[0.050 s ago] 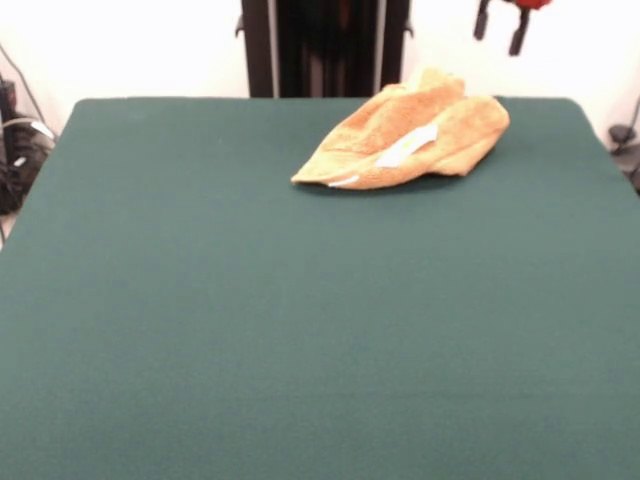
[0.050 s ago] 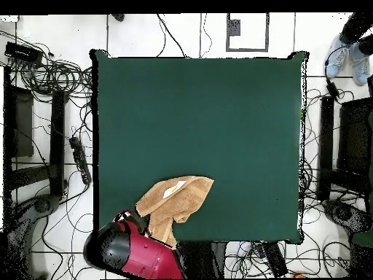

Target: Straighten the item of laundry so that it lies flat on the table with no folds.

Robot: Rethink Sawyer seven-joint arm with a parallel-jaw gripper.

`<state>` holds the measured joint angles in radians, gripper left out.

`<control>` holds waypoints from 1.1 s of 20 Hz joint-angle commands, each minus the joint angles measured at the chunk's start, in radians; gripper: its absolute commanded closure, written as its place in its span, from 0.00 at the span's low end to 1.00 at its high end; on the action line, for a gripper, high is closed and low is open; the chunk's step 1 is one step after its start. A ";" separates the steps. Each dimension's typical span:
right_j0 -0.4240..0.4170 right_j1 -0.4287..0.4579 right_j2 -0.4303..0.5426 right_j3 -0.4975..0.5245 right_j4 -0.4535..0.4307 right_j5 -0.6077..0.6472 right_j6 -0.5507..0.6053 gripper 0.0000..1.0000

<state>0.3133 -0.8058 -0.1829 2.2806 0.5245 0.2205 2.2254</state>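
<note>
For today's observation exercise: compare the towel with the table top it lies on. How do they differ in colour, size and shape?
The towel is orange-tan; the table is dark green. The towel is small and sits near one edge; the table is far bigger. The towel is crumpled into folds with a white label showing; the table top is flat and smooth. Both look like soft fabric surfaces.

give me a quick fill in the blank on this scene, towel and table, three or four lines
1. The towel lies ____ on the table, not spread flat.
2. The table has a dark ____ top.
3. A small ____ label shows on the towel.
4. In the overhead view the towel sits near the table edge closest to the robot's ____ arm.

Missing words: crumpled; green; white; red
</note>
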 commanded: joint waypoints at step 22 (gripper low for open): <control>-0.193 0.208 0.304 -0.078 -0.092 -0.358 0.197 0.00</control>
<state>0.1593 -0.7127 -0.0641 2.2463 0.4786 -0.0380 2.2254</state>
